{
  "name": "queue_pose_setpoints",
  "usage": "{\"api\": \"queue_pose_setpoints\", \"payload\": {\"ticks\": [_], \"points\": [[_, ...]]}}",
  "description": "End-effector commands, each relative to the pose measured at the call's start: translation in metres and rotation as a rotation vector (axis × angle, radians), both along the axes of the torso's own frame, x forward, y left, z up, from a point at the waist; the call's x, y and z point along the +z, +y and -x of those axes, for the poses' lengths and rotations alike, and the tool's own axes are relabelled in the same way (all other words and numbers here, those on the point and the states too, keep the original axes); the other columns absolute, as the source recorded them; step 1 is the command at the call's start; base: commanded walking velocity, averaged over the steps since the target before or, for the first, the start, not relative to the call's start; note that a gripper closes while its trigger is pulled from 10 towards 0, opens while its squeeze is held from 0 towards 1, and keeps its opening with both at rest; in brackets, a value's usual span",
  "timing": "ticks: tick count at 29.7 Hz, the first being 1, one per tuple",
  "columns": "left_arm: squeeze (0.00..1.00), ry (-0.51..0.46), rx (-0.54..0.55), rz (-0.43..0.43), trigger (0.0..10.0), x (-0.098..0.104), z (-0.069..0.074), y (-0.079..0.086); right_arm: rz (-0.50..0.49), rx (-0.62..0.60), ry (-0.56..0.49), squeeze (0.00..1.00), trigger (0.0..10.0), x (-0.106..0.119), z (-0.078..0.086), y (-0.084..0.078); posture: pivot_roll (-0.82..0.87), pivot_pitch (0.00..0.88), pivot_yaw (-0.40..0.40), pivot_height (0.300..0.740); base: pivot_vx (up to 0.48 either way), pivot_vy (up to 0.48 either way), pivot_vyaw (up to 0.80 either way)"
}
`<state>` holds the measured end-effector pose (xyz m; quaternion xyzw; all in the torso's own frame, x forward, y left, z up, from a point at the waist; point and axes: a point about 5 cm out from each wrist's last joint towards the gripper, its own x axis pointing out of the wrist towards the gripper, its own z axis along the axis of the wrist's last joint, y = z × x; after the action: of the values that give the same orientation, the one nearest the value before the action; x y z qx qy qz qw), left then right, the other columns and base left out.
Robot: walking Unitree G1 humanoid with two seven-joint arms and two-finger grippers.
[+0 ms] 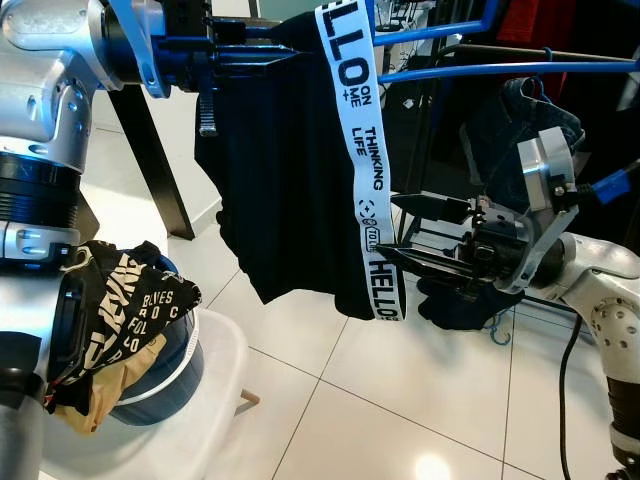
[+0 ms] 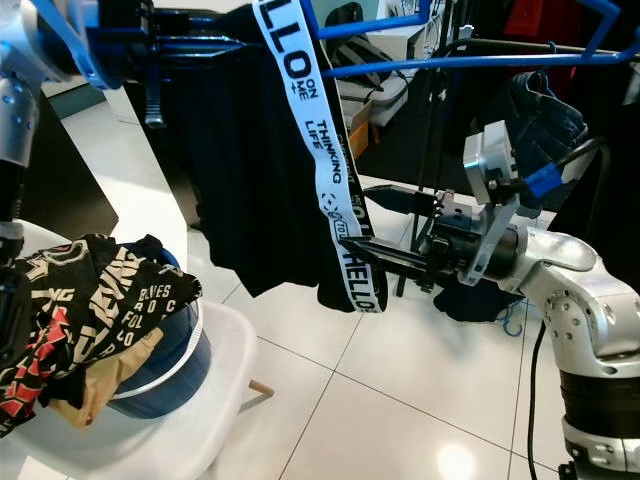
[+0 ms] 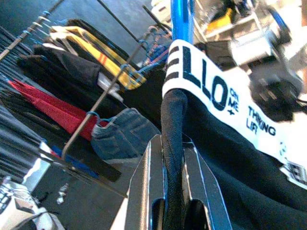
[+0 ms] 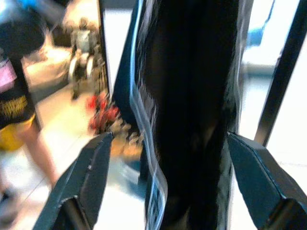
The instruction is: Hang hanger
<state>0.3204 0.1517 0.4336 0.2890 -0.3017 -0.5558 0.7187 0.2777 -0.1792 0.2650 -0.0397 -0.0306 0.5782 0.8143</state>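
The left gripper has its jaws clamped on the hanger, which carries a black garment with a white strap, up by the dark rail. The right gripper holds its jaws wide apart around the garment's lower edge.

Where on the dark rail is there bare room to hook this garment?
Bare dark rail runs between the black garment held by the left gripper and the denim piece. Crowded beyond it. Right gripper hovers open below.
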Motion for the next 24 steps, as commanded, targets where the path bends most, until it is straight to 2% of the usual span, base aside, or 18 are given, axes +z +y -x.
{"api": "queue_pose_setpoints", "payload": {"ticks": [1, 3, 4, 9, 13, 14, 17, 18, 19, 20, 21, 22, 24], "points": [[0.00, -0.032, 0.003, 0.064, 10.0, 0.014, 0.003, -0.001, 0.074, 0.042, 0.047, 0.00, 10.0, -0.015, 0.003, 0.007, -0.06, 0.000, 0.078, 0.740, 0.000, 0.000, 0.00], [0.00, -0.032, 0.003, 0.064, 10.0, 0.014, 0.003, -0.001, 0.074, 0.042, 0.047, 0.00, 10.0, -0.015, 0.003, 0.007, -0.06, 0.000, 0.078, 0.740, 0.000, 0.000, 0.00], [0.00, -0.038, 0.008, 0.092, 10.0, 0.018, 0.002, -0.004, 0.127, 0.051, 0.078, 0.00, 10.0, -0.025, 0.003, 0.010, -0.06, 0.000, 0.079, 0.740, 0.000, 0.000, 0.00], [0.00, -0.043, 0.017, 0.120, 10.0, 0.023, 0.002, -0.006, 0.170, 0.039, 0.094, 0.00, 10.0, -0.032, 0.000, 0.010, -0.06, 0.000, 0.079, 0.740, 0.000, 0.000, 0.00], [0.00, -0.048, 0.022, 0.159, 10.0, 0.028, 0.002, -0.009, 0.229, -0.016, 0.116, 0.00, 10.0, -0.039, -0.005, 0.005, -0.06, 0.000, 0.080, 0.740, 0.000, 0.000, 0.00], [0.00, -0.053, 0.024, 0.178, 10.0, 0.031, 0.002, -0.010, 0.277, -0.040, 0.142, 0.00, 10.0, -0.046, -0.005, 0.001, -0.06, 0.000, 0.081, 0.740, 0.000, 0.000, 0.00], [0.00, -0.053, 0.024, 0.178, 10.0, 0.031, 0.002, -0.010, 0.277, -0.040, 0.142, 0.00, 10.0, -0.046, -0.005, 0.001, -0.06, 0.000, 0.081, 0.740, 0.000, 0.000, 0.00], [0.00, -0.058, 0.030, 0.193, 10.0, 0.034, 0.002, -0.010, 0.334, -0.059, 0.178, 0.00, 6.4, -0.056, -0.004, -0.005, -0.07, 0.000, 0.082, 0.740, 0.000, 0.000, 0.00], [0.00, -0.058, 0.030, 0.193, 10.0, 0.034, 0.002, -0.010, 0.334, -0.059, 0.178, 0.00, 6.4, -0.056, -0.004, -0.005, -0.07, 0.000, 0.082, 0.740, 0.000, 0.000, 0.00], [0.00, -0.059, 0.041, 0.200, 10.0, 0.034, 0.001, -0.007, 0.369, -0.088, 0.196, 0.00, 0.0, -0.061, -0.004, -0.012, -0.07, 0.000, 0.081, 0.740, 0.000, 0.000, 0.00], [0.00, -0.059, 0.041, 0.200, 10.0, 0.034, 0.001, -0.007, 0.369, -0.088, 0.196, 0.00, 0.0, -0.061, -0.004, -0.012, -0.07, 0.000, 0.081, 0.740, 0.000, 0.000, 0.00], [0.00, -0.055, 0.060, 0.194, 10.0, 0.032, -0.002, -0.004, 0.376, -0.116, 0.196, 0.00, 0.0, -0.059, -0.004, -0.020, -0.07, 0.000, 0.081, 0.740, 0.000, 0.000, 0.00], [0.00, -0.055, 0.060, 0.194, 10.0, 0.032, -0.002, -0.004, 0.376, -0.116, 0.196, 0.00, 0.0, -0.059, -0.004, -0.020, -0.07, 0.000, 0.081, 0.740, 0.000, 0.000, 0.00]]}}
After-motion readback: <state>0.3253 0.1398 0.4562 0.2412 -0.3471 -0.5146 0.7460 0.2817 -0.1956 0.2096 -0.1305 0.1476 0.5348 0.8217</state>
